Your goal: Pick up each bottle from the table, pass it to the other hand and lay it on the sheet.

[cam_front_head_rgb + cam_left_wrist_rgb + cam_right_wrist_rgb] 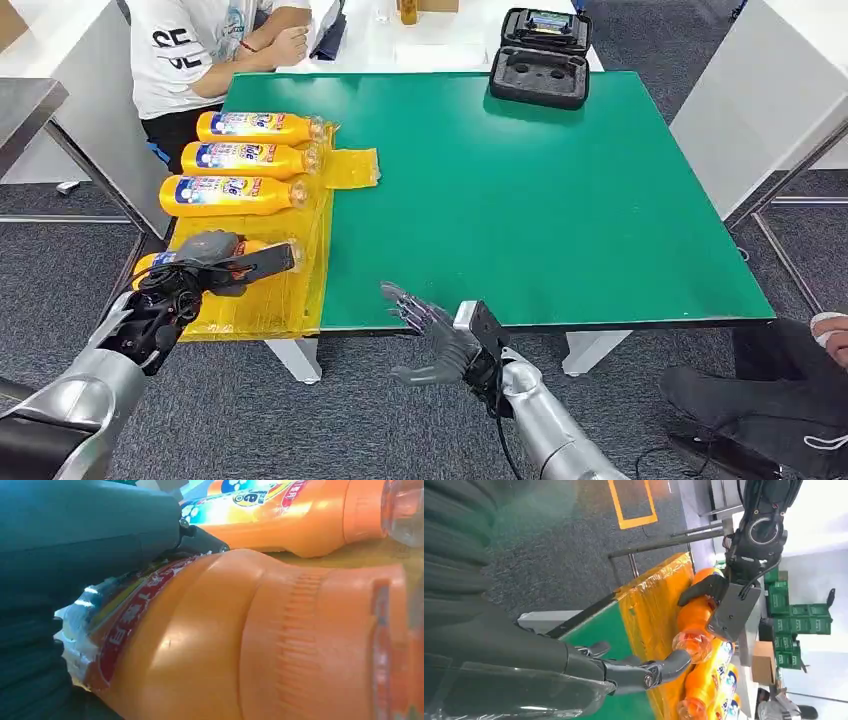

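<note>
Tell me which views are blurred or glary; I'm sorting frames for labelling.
Head view: sharp and evenly lit, with soft sheen on the yellow sheet. Left wrist view: the held bottle is very close, soft, with a bright patch on its label. Right wrist view: the right hand is blurred up close, and the far background is washed out white.

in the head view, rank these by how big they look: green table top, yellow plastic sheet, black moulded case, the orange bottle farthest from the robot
1. Green table top
2. Yellow plastic sheet
3. Black moulded case
4. Farthest orange bottle, close to the case in apparent size, so the last two are uncertain.
</note>
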Robot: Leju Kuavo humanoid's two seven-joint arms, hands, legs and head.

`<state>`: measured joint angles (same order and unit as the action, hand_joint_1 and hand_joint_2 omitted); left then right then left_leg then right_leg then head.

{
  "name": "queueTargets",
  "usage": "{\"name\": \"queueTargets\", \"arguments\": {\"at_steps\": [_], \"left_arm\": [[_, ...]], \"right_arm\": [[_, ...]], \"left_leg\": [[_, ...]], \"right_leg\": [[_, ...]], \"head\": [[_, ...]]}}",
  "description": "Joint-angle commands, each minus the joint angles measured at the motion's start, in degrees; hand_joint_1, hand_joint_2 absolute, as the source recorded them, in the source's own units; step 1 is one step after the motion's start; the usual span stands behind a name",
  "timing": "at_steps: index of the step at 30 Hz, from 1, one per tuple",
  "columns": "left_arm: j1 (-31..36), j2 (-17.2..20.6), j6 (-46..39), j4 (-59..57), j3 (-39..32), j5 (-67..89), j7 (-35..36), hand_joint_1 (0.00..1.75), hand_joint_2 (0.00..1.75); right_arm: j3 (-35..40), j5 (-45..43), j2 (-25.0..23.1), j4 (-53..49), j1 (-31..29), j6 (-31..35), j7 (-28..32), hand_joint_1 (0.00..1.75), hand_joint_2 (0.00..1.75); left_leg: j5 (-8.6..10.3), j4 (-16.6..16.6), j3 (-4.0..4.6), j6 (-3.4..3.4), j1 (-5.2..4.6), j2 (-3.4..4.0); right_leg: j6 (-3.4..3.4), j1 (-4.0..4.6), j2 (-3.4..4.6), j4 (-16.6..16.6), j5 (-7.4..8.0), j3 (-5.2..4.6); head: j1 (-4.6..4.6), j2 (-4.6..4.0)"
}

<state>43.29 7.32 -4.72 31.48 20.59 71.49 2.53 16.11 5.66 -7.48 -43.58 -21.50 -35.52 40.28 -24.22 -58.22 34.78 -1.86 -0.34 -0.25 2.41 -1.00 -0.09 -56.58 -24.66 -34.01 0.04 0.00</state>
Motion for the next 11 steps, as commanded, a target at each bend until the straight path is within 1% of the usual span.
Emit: {"name": "queueTargets", "arguments": {"at_steps": [1,3,5,6,7,8,9,10,11], "left_arm": [[1.79,0.11,0.27,-4.12,-0.25,1.45,0.98,1.69,1.75],[1.94,-0.14,1.09,-4.51,-1.20,0.76,-0.11,1.69,1.75],[1.99,-0.15,1.32,-4.60,-1.31,0.81,-0.35,1.62,1.75],[2.11,-0.16,2.62,-5.00,-1.86,0.59,-1.59,1.59,1.75],[2.10,-0.03,2.72,-5.06,-1.84,0.69,-1.68,1.50,1.75],[2.10,0.06,2.87,-5.16,-1.77,0.88,-1.76,1.47,1.75],[2.03,0.10,2.95,-5.28,-1.83,0.88,-1.76,1.40,1.75],[2.12,0.04,3.33,-5.58,-2.13,0.88,-1.95,1.45,1.75],[2.12,0.04,3.33,-5.58,-2.13,0.88,-1.95,1.45,1.75]], "right_arm": [[0.59,-0.03,-0.20,5.31,-3.19,-0.60,-0.28,0.00,1.75],[0.54,0.01,-0.22,5.63,-3.24,-0.46,-0.28,0.00,1.75],[0.50,-0.02,-0.19,5.67,-3.15,-0.49,-0.28,0.00,1.75],[0.64,0.13,-0.09,5.62,-3.03,-0.41,-0.28,0.00,1.75],[0.65,0.13,-0.12,5.65,-3.02,-0.46,-0.28,0.00,1.75],[0.66,0.15,-0.14,5.73,-3.02,-0.41,-0.28,0.00,1.75],[0.68,0.19,-0.17,5.81,-3.00,-0.31,-0.28,0.00,1.75],[0.67,0.21,-0.22,5.88,-3.07,-0.27,-0.28,0.00,1.75],[0.67,0.21,-0.22,5.88,-3.07,-0.27,-0.28,0.00,1.75]], "left_leg": [[-0.05,0.00,-0.11,0.09,0.07,0.08],[-0.08,0.00,-0.17,0.13,0.11,0.09],[-0.03,0.00,-0.05,0.07,0.05,0.05],[-0.08,-0.01,-0.15,0.12,0.10,0.09],[-0.07,-0.03,-0.11,0.11,0.09,0.07],[-0.09,-0.03,-0.17,0.13,0.12,0.08],[-0.07,-0.02,-0.12,0.11,0.10,0.08],[-0.05,0.00,-0.10,0.09,0.07,0.06],[-0.11,-0.03,-0.21,0.15,0.14,0.11]], "right_leg": [[-0.09,0.07,0.06,0.02,-0.02,0.10],[-0.12,0.12,0.07,0.05,-0.03,0.18],[-0.06,0.05,0.04,0.02,-0.01,0.06],[-0.11,0.10,0.08,0.03,-0.03,0.15],[-0.10,0.09,0.06,0.02,-0.03,0.12],[-0.12,0.13,0.07,0.03,-0.05,0.18],[-0.10,0.10,0.07,0.03,-0.03,0.13],[-0.09,0.08,0.05,0.02,-0.02,0.10],[-0.15,0.15,0.09,0.03,-0.05,0.22]], "head": [[0.00,0.00],[0.00,0.00],[0.00,0.00],[0.00,0.00],[0.00,0.00],[0.00,0.00],[0.00,0.00],[0.00,0.00],[0.00,0.00]]}}
